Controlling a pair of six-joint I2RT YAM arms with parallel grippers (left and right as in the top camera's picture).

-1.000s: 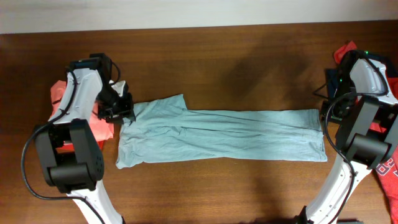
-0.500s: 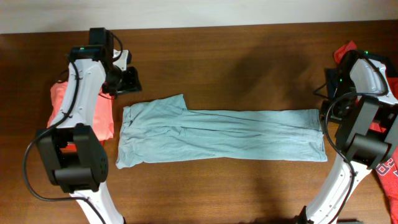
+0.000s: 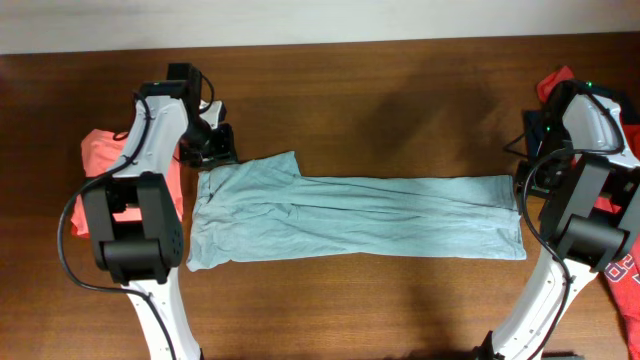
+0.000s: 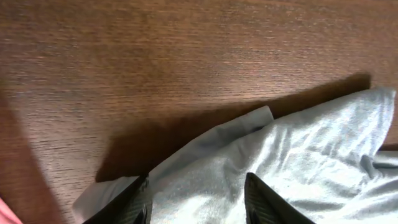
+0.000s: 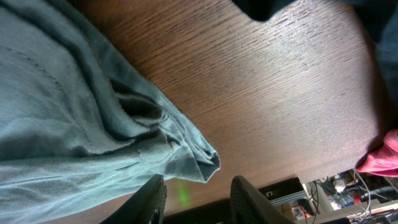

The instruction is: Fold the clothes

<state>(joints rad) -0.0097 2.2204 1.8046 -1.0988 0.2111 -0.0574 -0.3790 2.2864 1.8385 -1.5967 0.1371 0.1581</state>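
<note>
**Item: grey-blue shirt (image 3: pixel 360 215).** It lies flat across the middle of the table (image 3: pixel 400 100) as one long band running left to right. One flap juts out at its upper left.

**Progress.** By my reading the lengthwise fold is done, since the sides look turned in. The crosswise folds that would make a packet are still to do. A coral shirt (image 3: pixel 100 152) lies bunched at the left edge and a red shirt (image 3: pixel 625 275) at the right. Whether either is folded I cannot tell.

**Left gripper (image 4: pixel 196 202).** It sits low over the shirt's upper-left corner. The jaws are apart with cloth showing between them, and nothing is pinched.

**Right gripper (image 5: pixel 199 196).** It is at the shirt's right end. The jaws are apart and the hem corner lies just ahead of them, ungripped.

**Change noted.**
- A second ago the left gripper sat on the shirt's left edge.
- Half a second ago it had drawn off toward the back of the table.
- Now it is back at the corner, nearer the flap.
- That left edge has settled flat.
- The right arm has not shifted.
</note>
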